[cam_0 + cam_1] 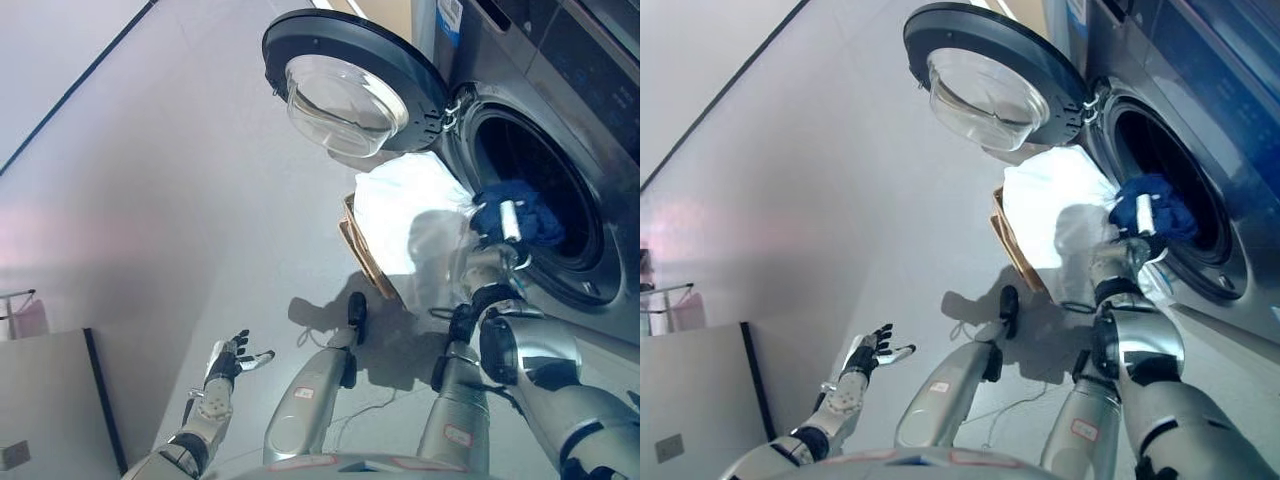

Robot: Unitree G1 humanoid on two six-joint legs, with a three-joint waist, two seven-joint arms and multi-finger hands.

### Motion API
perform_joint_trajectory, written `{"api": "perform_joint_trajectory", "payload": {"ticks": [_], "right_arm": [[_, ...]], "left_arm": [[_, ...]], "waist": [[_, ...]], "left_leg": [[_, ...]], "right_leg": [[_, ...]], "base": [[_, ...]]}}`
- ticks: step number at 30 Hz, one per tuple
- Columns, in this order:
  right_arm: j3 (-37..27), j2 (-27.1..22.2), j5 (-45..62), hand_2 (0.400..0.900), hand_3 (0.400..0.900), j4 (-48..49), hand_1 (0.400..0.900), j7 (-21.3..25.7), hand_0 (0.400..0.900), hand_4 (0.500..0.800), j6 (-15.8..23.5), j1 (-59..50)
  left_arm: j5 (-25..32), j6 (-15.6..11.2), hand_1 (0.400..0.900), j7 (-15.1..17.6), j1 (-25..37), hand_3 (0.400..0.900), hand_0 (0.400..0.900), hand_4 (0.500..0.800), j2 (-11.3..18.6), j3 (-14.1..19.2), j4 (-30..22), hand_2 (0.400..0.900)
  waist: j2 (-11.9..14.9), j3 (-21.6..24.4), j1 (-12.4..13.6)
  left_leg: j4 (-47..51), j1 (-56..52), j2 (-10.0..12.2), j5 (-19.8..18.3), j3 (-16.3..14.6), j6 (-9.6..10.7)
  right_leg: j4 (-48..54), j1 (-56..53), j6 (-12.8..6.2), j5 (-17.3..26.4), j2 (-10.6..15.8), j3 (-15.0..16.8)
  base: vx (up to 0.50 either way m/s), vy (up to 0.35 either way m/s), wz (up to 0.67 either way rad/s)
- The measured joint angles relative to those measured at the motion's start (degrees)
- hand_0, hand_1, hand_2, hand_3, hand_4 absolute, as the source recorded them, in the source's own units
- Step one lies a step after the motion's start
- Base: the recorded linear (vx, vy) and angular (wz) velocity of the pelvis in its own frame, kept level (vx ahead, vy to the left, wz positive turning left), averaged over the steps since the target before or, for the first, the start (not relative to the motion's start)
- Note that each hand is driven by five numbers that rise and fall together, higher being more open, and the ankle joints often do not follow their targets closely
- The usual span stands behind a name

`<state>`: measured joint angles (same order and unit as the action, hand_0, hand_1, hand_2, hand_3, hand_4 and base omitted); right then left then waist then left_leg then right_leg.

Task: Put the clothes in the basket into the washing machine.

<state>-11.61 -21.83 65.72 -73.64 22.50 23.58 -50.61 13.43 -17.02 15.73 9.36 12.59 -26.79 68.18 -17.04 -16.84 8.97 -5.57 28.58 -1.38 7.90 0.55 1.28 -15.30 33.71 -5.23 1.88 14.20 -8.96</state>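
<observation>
A pale grey floor (150, 200) runs to the washing machine (560, 110), door (345, 85) swung wide. The right hand (505, 225) grips a blue cloth (520, 205) at the drum mouth, above the basket covered with white fabric (400, 235). The left hand (875, 352) hangs relaxed, fingers spread, over the floor.

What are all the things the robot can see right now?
washing machine: one, grey, upper right, drum opening dark.
door: one, dark rim with clear glass bowl, swung open to the machine's left.
blue cloth: one, dark blue, at the drum's mouth.
basket: one, tan, on the floor beside the machine, covered with white fabric.
floor: grey, all around.
right robot hand: one, dark with white covers, curled on the blue cloth.
left robot hand: one, open, lower left, holding nothing.
</observation>
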Motion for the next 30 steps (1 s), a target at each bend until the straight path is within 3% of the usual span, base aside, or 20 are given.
{"api": "perform_joint_trajectory", "payload": {"ticks": [4,13,14,15,30], "right_arm": [[-1.3,-6.4,0.0,0.4,0.4,-0.4,0.4,3.2,0.4,0.5,0.5,-4.4],[1.8,-11.8,-0.6,0.4,0.4,-2.7,0.4,3.7,0.4,0.5,-0.2,-11.8],[2.7,-11.9,-0.6,0.584,0.584,-2.7,0.584,3.7,0.584,0.611,-0.2,-11.8],[3.3,-11.9,-0.7,0.9,0.9,-2.7,0.9,3.7,0.9,0.8,-0.2,-11.8],[5.2,-12.9,1.4,0.9,0.9,-3.1,0.9,-0.5,0.9,0.8,-1.5,-12.6]], "left_arm": [[0.0,-1.2,0.9,-0.4,-0.6,0.9,0.9,0.8,-1.1,-0.5,-0.3,0.9],[0.1,-1.9,0.9,-1.5,-0.5,0.9,0.9,0.8,-1.2,-0.5,-1.0,0.9],[0.1,-1.9,0.9,-1.6,-0.5,0.9,0.9,0.8,-1.2,-0.6,-1.0,0.9],[0.1,-1.9,0.9,-1.7,-0.5,0.9,0.9,0.8,-1.2,-0.8,-1.1,0.9],[0.1,-1.9,0.9,-1.8,-0.4,0.9,0.9,0.8,-1.2,-1.1,-2.1,0.9]], "waist": [[-2.4,0.3,1.0],[-2.7,0.5,1.1],[-2.7,0.5,1.1],[-2.7,0.5,1.1],[-2.7,0.4,1.3]], "left_leg": [[1.9,-0.2,-0.2,1.1,0.2,0.0],[4.0,0.0,-0.5,2.6,1.0,0.4],[4.1,0.0,-0.6,2.6,1.2,0.4],[4.1,0.0,-0.6,2.6,1.3,0.4],[4.1,0.0,-0.7,2.7,2.2,0.5]], "right_leg": [[-0.3,0.6,-0.19,-0.1,0.3,-0.3],[-4.1,3.1,-1.16,-1.8,1.2,-0.5],[-4.2,3.1,-1.11,-1.9,1.2,-0.8],[-4.4,3.1,-1.17,-2.0,1.3,-1.0],[-5.1,3.0,-1.21,-2.4,1.4,-1.2]], "base": [[0.05,-0.014,0.08],[0.05,-0.034,0.1],[0.05,-0.034,0.06],[0.04,-0.03,0.05],[0.01,0.003,0.01]]}}
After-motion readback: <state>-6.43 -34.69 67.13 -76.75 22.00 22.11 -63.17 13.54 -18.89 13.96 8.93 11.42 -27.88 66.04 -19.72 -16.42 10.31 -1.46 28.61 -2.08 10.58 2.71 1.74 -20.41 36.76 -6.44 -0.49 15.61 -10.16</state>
